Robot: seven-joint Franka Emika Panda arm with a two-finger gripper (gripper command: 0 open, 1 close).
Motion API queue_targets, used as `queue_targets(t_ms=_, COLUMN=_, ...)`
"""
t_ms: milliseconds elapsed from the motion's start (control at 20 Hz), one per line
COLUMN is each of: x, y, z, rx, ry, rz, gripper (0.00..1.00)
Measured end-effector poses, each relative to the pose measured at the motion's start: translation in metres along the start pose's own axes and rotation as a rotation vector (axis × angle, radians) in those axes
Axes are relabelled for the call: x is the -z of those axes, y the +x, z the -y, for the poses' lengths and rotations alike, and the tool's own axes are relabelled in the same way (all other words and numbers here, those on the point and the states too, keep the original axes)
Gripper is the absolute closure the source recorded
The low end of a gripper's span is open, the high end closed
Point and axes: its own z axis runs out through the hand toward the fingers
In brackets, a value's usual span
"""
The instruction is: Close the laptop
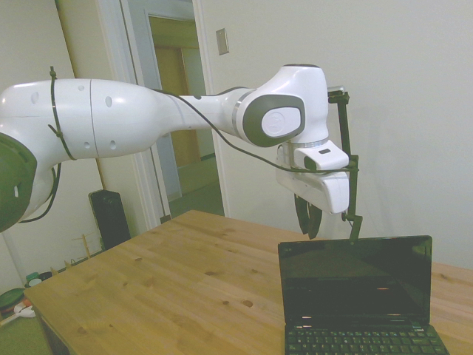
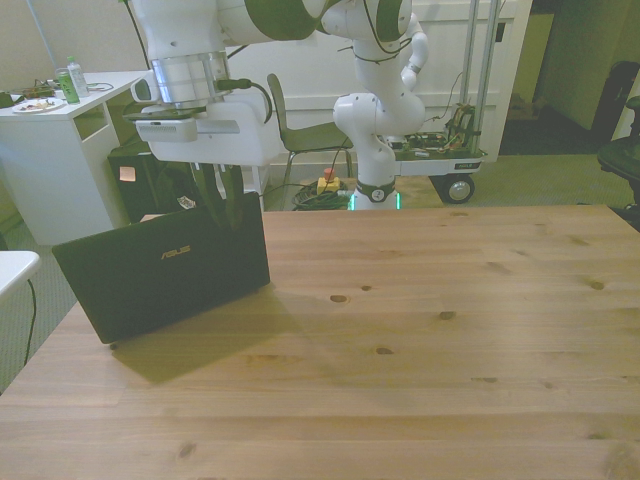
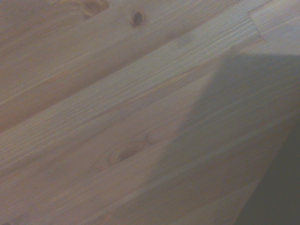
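The open laptop stands at nine o'clock on the knotty pine table, lid upright. The tool hangs just behind its top edge, grip state unclear. At twelve o'clock: a chair; at ten, a white desk.

You had the laptop standing open on the bench at the front view's left, with the gripper hanging just above its lid's top edge.
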Motion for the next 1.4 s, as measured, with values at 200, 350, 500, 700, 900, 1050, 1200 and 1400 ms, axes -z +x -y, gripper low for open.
queue_targets(t_ms=200, x=0.002, y=0.01, z=-0.024, rx=-0.026, ry=-0.021, rz=-0.003, gripper=1.0)
queue_targets(t_ms=350, x=0.002, y=0.013, z=-0.041, rx=-0.042, ry=-0.043, rz=-0.004, gripper=1.0)
queue_targets(t_ms=500, x=-0.003, y=0.018, z=-0.065, rx=-0.063, ry=-0.078, rz=-0.002, gripper=1.0)
queue_targets(t_ms=700, x=-0.024, y=0.022, z=-0.097, rx=-0.086, ry=-0.141, rz=0.015, gripper=1.0)
queue_targets(t_ms=900, x=-0.051, y=0.02, z=-0.122, rx=-0.097, ry=-0.194, rz=0.033, gripper=1.0)
queue_targets(t_ms=1050, x=-0.066, y=0.017, z=-0.138, rx=-0.1, ry=-0.221, rz=0.034, gripper=1.0)
queue_targets(t_ms=1200, x=-0.089, y=0.016, z=-0.152, rx=-0.106, ry=-0.244, rz=0.035, gripper=1.0)
queue_targets(t_ms=1400, x=-0.13, y=0.021, z=-0.159, rx=-0.121, ry=-0.279, rz=0.04, gripper=1.0)
